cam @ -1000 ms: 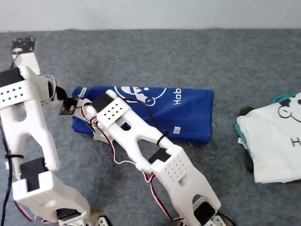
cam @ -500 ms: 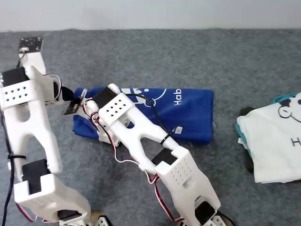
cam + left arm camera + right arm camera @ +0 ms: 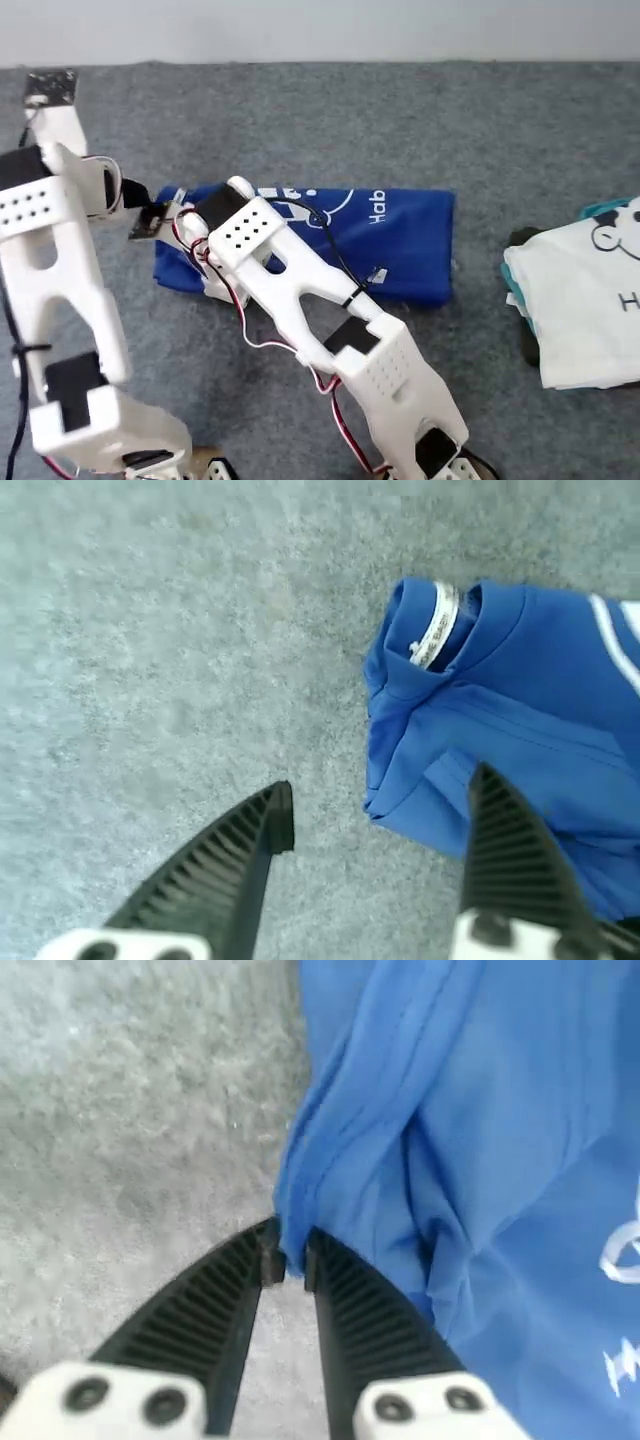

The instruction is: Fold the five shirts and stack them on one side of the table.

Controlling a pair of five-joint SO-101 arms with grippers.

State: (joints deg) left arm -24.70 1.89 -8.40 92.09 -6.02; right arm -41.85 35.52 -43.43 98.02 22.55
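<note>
Two arms work at one short end of the blue shirt [image 3: 400, 245], which lies mid-table on the grey table [image 3: 420, 120], already folded into a long band

- Hold: the right gripper [image 3: 290, 1260] has its fingers pressed together on a thin fold of the shirt's end edge, cloth pinched between the tips
- Free: the left gripper [image 3: 382, 785] has its fingers wide apart and holds nothing. It hovers at the collar corner, one finger over bare carpet, the other over cloth. The collar label [image 3: 435, 625] shows at that corner
- The stack [image 3: 580, 300] sits at the table's right side, well apart from the blue shirt. A white shirt [image 3: 590, 330] is on top with a teal edge [image 3: 600, 210] under it; the count beneath is not readable

Step in hand (judgement): the cross-fold of the band, end over end, with only one corner secured so far

Next move calls for the left gripper to drop and close on the collar corner. Both should then lift evenly and carry that end across to the opposite end. An uneven lift would likely skew the fold or open the layers
</note>
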